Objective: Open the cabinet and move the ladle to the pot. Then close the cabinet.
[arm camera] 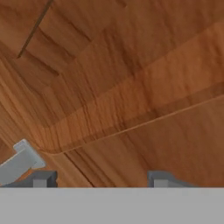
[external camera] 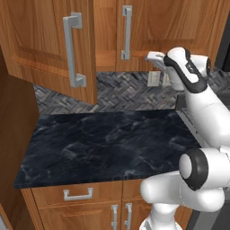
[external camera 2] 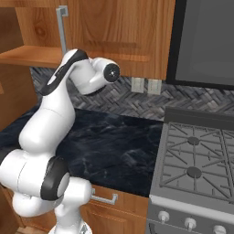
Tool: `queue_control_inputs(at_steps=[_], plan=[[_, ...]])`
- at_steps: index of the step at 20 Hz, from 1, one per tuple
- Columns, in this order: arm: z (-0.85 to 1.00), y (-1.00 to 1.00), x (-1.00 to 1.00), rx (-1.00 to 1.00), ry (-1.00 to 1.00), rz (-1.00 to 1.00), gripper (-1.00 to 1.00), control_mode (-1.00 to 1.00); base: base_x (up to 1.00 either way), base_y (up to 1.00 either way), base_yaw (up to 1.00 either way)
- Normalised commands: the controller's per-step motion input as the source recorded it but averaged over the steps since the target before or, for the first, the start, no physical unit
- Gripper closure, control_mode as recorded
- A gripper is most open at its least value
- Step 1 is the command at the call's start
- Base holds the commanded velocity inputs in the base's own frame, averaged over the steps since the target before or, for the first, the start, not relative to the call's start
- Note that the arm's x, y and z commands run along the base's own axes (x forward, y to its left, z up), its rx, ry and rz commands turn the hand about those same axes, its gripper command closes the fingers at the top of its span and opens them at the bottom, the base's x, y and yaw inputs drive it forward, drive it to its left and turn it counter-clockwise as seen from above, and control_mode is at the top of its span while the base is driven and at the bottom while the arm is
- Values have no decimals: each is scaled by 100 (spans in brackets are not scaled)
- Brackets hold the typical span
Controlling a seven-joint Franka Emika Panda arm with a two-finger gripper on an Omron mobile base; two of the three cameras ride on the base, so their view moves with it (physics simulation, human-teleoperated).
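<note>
Gripper (arm camera: 99, 179) spread wide, facing cabinet (arm camera: 131, 87) door panel; arm raised.

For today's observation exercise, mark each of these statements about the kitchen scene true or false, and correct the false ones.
1. The left door of the cabinet is swung open. True.
2. The right cabinet door is also wide open. False: it looks closed, or nearly so.
3. The end effector faces a wooden door panel, its fingertips set apart with nothing between them. True.
4. A pot sits on the stove. False: the burners visible are bare.
5. The countertop is pale wood. False: it is dark marble-like stone.
</note>
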Motion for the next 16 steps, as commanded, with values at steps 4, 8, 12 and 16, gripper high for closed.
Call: queue_control_inputs(at_steps=[4,8,12,16], plan=[[0,0,8,0,2,0,-100,-100,0,0,0],[0,0,-3,0,0,0,-100,-100,0,0,0],[3,0,-36,0,0,-1,-100,-100,0,0,0],[14,0,-56,0,0,-4,-100,-100,0,0,0]])
